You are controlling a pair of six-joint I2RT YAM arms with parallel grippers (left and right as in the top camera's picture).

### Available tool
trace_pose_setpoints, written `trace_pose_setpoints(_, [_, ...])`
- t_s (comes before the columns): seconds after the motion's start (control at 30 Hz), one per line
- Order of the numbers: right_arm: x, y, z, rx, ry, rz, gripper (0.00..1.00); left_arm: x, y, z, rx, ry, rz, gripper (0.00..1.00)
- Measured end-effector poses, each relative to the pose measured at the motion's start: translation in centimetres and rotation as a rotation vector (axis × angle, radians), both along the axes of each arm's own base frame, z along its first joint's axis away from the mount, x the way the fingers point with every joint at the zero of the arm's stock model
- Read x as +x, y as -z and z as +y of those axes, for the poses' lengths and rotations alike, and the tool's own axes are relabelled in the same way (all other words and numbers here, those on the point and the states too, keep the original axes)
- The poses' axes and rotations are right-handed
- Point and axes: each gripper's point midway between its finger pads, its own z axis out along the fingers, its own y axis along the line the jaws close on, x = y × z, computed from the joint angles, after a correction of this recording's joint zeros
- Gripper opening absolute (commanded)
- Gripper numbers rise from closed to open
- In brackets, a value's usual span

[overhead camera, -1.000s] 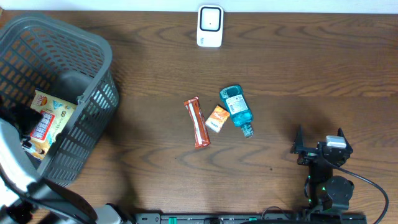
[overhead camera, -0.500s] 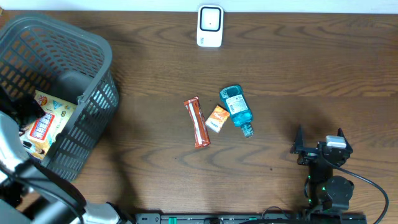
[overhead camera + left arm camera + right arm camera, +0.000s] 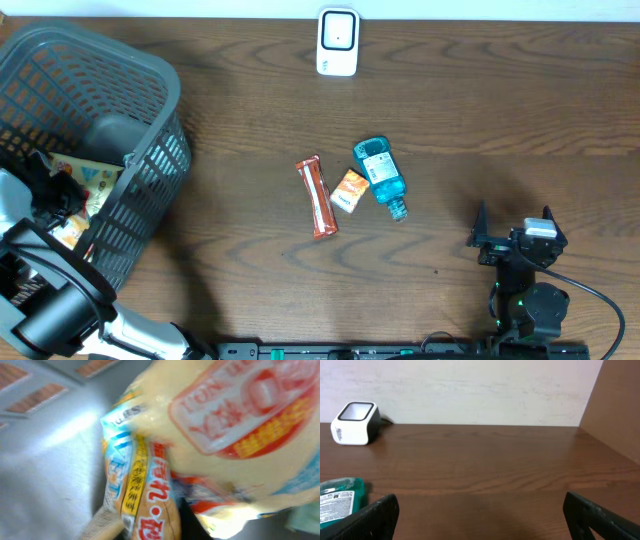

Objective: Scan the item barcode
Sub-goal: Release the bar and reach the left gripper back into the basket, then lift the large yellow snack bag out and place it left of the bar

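Here the pick-up step is in hand: the left pincer (image 3: 55,195) is closed inside the basket (image 3: 165,110), apparently pinching the snack packet (image 3: 210,435). The right pincer (image 3: 482,515) waits open. Next, lift the packet clear and turn its barcode toward the scanner (image 3: 338,42).

Dark wood table (image 3: 500,100): grey basket (image 3: 152,188), white scanner (image 3: 338,42), snack bar (image 3: 318,196), orange packet (image 3: 349,190), blue bottle (image 3: 380,173)

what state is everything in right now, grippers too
left gripper, shut on snack packet inside the basket
right gripper, open, holding nothing
snack packet, crumpled in the grip
basket, upright
mouthwash bottle, lying on its side, capped
snack bar, lying flat
orange sachet, lying flat
scanner, standing at the far edge
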Motion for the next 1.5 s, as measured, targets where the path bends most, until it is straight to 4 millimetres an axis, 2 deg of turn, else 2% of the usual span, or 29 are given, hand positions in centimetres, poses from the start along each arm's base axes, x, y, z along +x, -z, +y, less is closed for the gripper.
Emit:
trace_pose_setpoints(0.23, [0.0,0.0,0.0,0.0,0.0,0.0,0.99,-0.6,-1.6,-2.2,-0.096,-0.052,-0.018,0.07])
trace_pose_setpoints(0.33, [0.0,0.0,0.0,0.0,0.0,0.0,0.99,-0.6,-4.5,-2.3,-0.059,-0.083,-0.074,0.07])
trace_pose_setpoints(0.43, [0.0,0.0,0.0,0.0,0.0,0.0,0.99,-0.2,-10.0,-2.0,0.04,-0.119,-0.219,0.07])
trace_pose_setpoints(0.57, [0.0,0.0,0.0,0.0,0.0,0.0,0.99,-0.2,-19.8,-2.3,0.201,-0.19,-0.501,0.07])
trace_pose_setpoints(0.67, [0.0,0.0,0.0,0.0,0.0,0.0,0.99,-1.3,-27.1,-3.7,0.278,-0.253,-0.732,0.07])
trace_pose_setpoints(0.77, [0.0,0.0,0.0,0.0,0.0,0.0,0.99,-2.5,-34.0,-6.8,0.285,-0.252,-0.989,0.07])
trace_pose_setpoints(0.83, [0.0,0.0,0.0,0.0,0.0,0.0,0.99,-3.1,-38.3,-9.9,0.247,-0.19,-1.161,0.07])
trace_pose_setpoints(0.9, [0.0,0.0,0.0,0.0,0.0,0.0,0.99,-3.7,-41.5,-13.9,0.166,-0.085,-1.295,0.07])
trace_pose_setpoints(0.97, [0.0,0.0,0.0,0.0,0.0,0.0,0.99,-4.2,-43.2,-17.6,0.078,0.029,-1.368,0.07])
trace_pose_setpoints(1.1, [0.0,0.0,0.0,0.0,0.0,0.0,0.99,-4.7,-44.1,-24.4,-0.12,0.264,-1.401,0.07])
trace_pose_setpoints(1.17, [0.0,0.0,0.0,0.0,0.0,0.0,0.99,-4.6,-43.8,-26.6,-0.19,0.347,-1.388,0.07])
trace_pose_setpoints(1.23, [0.0,0.0,0.0,0.0,0.0,0.0,0.99,-4.3,-42.5,-28.6,-0.255,0.421,-1.341,0.07])
trace_pose_setpoints(1.33, [0.0,0.0,0.0,0.0,0.0,0.0,0.99,-3.5,-38.8,-30.5,-0.324,0.462,-1.196,0.07])
trace_pose_setpoints(1.5, [0.0,0.0,0.0,0.0,0.0,0.0,0.99,-0.7,-30.1,-32.7,-0.341,0.466,-0.866,0.07])
